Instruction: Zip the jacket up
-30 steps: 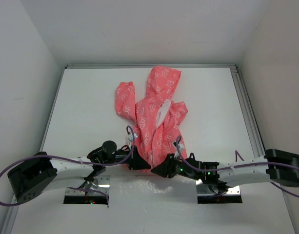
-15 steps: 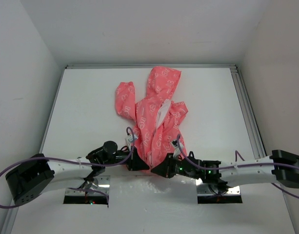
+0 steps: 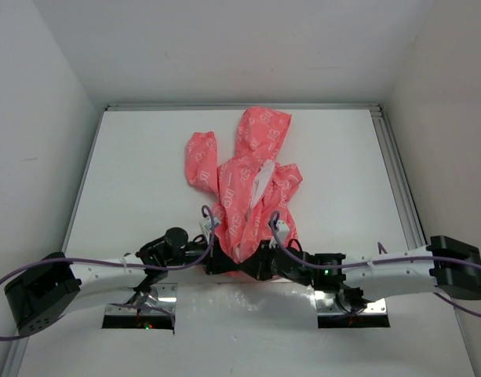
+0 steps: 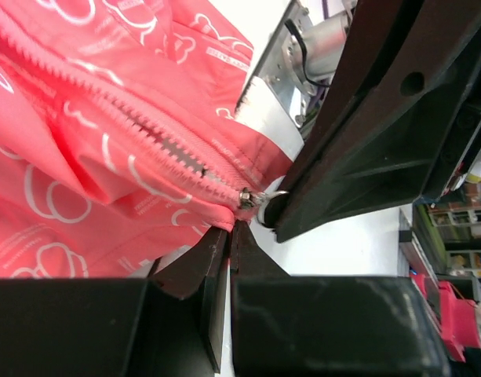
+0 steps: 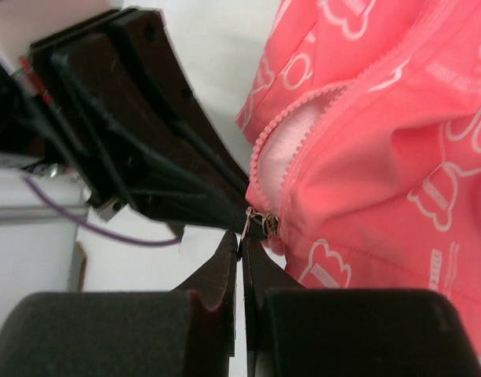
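Observation:
The coral-pink hooded jacket (image 3: 252, 184) with white outline print lies crumpled on the white table, hood to the far side. Its zipper is open, white lining showing (image 5: 283, 153). My left gripper (image 3: 221, 261) is shut on the jacket's bottom hem beside the zipper's foot (image 4: 224, 221). My right gripper (image 3: 256, 263) is shut on the metal zipper pull (image 5: 248, 220) at the bottom of the zipper. The slider (image 4: 248, 196) sits at the zipper's lowest end. Both grippers meet at the jacket's near hem, almost touching each other.
The table (image 3: 130, 173) is walled on the left, back and right, with a metal rail (image 3: 397, 181) along the right edge. Two cut-outs (image 3: 138, 314) hold the arm bases at the near edge. Purple cables loop over both arms.
My right gripper has moved left to the jacket's bottom hem and now meets the left gripper there. The left gripper has stayed on the hem. The jacket lies as before.

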